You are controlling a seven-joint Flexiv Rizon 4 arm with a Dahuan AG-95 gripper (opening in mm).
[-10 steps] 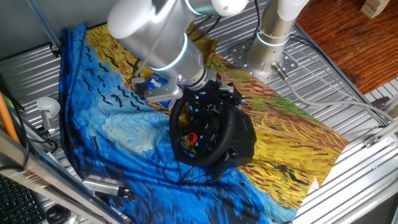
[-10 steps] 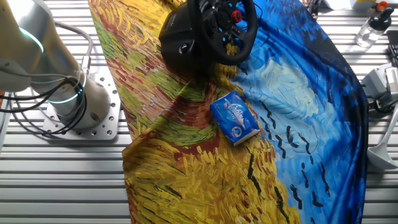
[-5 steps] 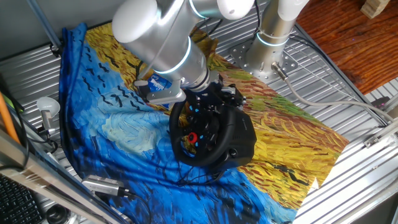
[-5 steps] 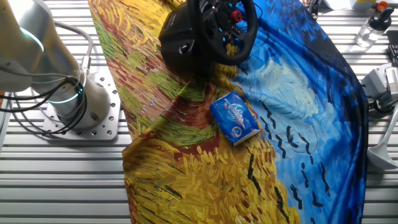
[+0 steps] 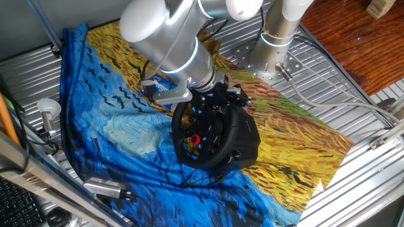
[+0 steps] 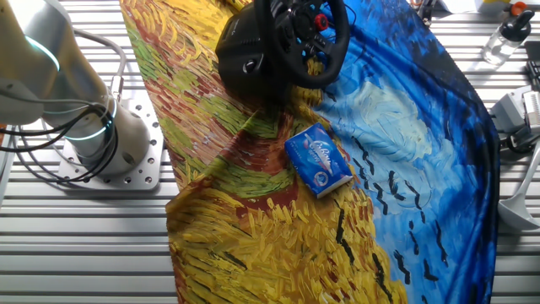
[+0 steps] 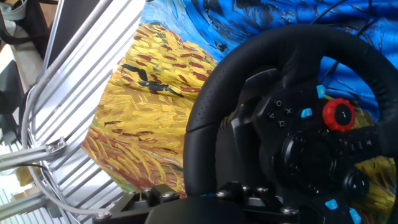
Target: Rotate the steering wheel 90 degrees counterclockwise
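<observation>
The black steering wheel [image 5: 205,132] stands tilted on its bulky black base [image 5: 247,142] in the middle of the painted cloth. It also shows at the top of the other fixed view [image 6: 308,38]. Its red hub button [image 5: 194,139] sits at the lower left of the hub. In the hand view the wheel [image 7: 292,124] fills the right half of the frame, with the red button [image 7: 339,115] at the right. My gripper [image 7: 199,196] is at the wheel's top rim [image 5: 211,94]. Its jaws straddle the rim, with a small gap showing on the left side.
A small blue-and-white box [image 6: 319,160] lies on the cloth beside the wheel, partly behind my arm [image 5: 161,82]. The arm's base [image 6: 110,143] is bolted to the slatted table. A bottle [image 6: 502,34] and cables sit at the table's edges.
My arm's upper body has shifted slightly up and to the right in the fixed view. The steering wheel and its red button have not turned.
</observation>
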